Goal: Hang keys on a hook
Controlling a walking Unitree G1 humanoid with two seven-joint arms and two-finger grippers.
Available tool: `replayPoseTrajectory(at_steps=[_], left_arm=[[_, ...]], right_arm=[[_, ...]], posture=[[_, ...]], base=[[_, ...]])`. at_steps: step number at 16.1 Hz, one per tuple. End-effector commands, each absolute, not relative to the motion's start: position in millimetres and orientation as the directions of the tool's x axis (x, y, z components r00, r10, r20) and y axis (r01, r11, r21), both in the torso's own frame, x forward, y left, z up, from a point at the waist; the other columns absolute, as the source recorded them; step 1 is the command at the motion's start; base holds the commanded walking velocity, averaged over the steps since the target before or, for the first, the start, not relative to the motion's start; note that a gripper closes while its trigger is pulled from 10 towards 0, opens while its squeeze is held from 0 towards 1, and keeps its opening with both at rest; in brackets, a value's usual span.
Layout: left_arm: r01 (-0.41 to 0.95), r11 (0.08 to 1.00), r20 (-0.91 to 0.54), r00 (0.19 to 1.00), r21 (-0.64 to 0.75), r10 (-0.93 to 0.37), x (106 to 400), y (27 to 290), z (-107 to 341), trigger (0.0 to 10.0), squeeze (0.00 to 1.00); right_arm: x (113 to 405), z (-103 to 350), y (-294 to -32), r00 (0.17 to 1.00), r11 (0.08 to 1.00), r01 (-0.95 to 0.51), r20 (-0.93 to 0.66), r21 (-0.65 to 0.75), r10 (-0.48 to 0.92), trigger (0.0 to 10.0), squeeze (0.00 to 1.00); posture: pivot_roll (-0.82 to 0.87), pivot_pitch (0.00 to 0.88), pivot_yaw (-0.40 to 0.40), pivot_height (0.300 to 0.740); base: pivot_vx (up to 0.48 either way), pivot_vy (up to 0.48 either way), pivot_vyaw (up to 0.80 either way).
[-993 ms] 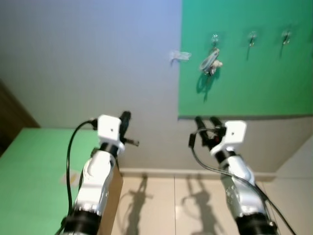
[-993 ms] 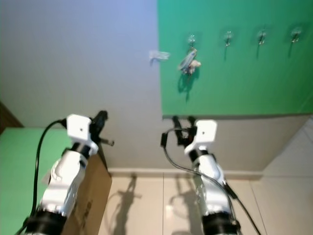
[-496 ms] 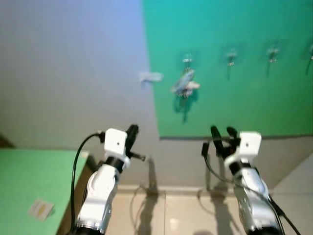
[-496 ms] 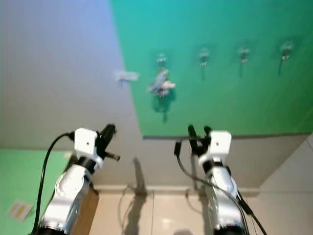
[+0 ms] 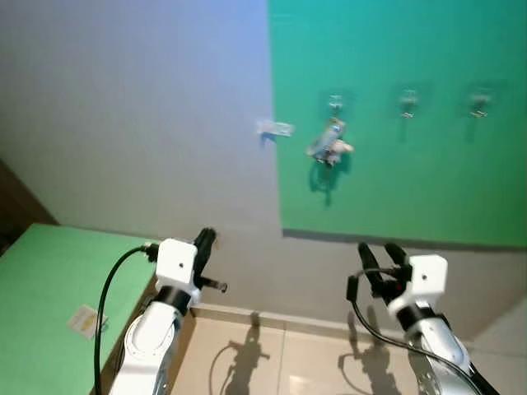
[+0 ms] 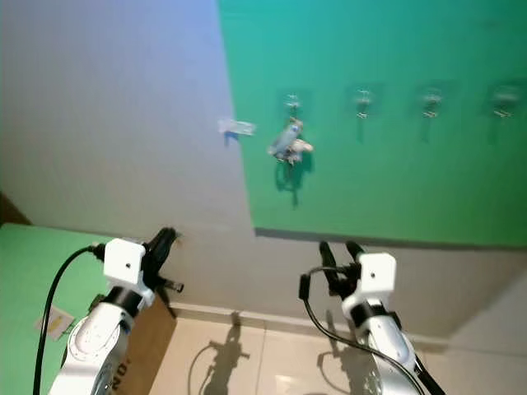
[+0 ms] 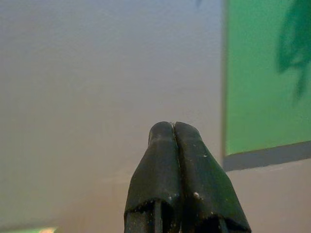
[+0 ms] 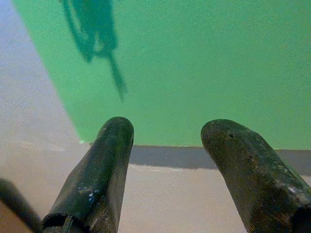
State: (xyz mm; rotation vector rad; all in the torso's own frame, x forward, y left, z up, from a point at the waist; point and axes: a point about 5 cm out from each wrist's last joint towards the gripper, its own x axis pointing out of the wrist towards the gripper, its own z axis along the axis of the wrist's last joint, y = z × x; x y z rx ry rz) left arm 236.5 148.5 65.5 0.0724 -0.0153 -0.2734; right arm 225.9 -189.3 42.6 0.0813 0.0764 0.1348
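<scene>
A bunch of keys [image 5: 329,146] hangs from the leftmost hook [image 5: 335,104] on the green wall panel [image 5: 412,181]. More hooks [image 5: 408,102] run in a row to its right, bare. My right gripper [image 5: 380,257] is held up low below the panel, open and holding nothing; its fingers [image 8: 97,174] frame the panel's lower edge in the right wrist view. My left gripper [image 5: 205,243] is raised at the left, shut with nothing in it, its fingertips [image 7: 173,133] pressed together.
A small white clip [image 5: 275,128] sticks to the grey wall left of the panel. A green-topped cardboard box [image 5: 49,288] with a paper tag [image 5: 84,322] stands at the lower left. Tiled floor [image 5: 272,354] lies below the wall.
The camera has swung, so the whole scene has shifted. Both arms sit lower in the picture. The keys stay on their hook.
</scene>
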Motion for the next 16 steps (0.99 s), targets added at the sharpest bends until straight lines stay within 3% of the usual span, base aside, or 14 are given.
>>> replayPoseTrajectory(at_steps=[1, 9, 11, 14, 16], left_arm=[[0.294, 0.952, 0.033, 0.954, 0.084, -0.298, 242, 142, 75, 0.0, 0.00], [0.352, 0.931, 0.041, 0.933, 0.098, -0.358, 251, 131, 80, 0.0, 0.00], [0.340, 0.932, 0.024, 0.938, 0.125, -0.346, 259, 135, 82, 0.0, 0.00], [0.456, 0.887, 0.013, 0.889, 0.071, -0.458, 284, 132, 103, 0.0, 0.00], [0.583, 0.813, 0.020, 0.813, -0.014, -0.582, 296, 133, 118, 0.0, 0.00]], right_arm=[[230, 47, -190, 0.989, 0.988, -0.130, -0.060, 0.081, 0.135, 10.0, 0.00], [229, 41, -188, 0.987, 0.988, -0.137, -0.070, 0.075, 0.142, 10.0, 0.00], [234, 43, -186, 0.984, 0.985, -0.163, -0.064, 0.063, 0.167, 10.0, 0.00], [249, 62, -173, 0.964, 0.963, -0.262, -0.022, 0.067, 0.264, 10.0, 0.00], [253, 67, -172, 0.949, 0.946, -0.311, -0.029, 0.088, 0.315, 10.0, 0.00]], posture=[[-0.22, 0.000, 0.119, 0.740], [-0.24, 0.007, 0.132, 0.740], [-0.23, 0.004, 0.134, 0.740], [-0.23, 0.000, 0.137, 0.740], [-0.23, 0.000, 0.139, 0.740]], base=[[0.000, -0.442, 0.00], [0.000, -0.429, 0.00], [0.187, 0.000, 0.00], [0.000, 0.000, 0.00], [0.000, 0.000, 0.00]])
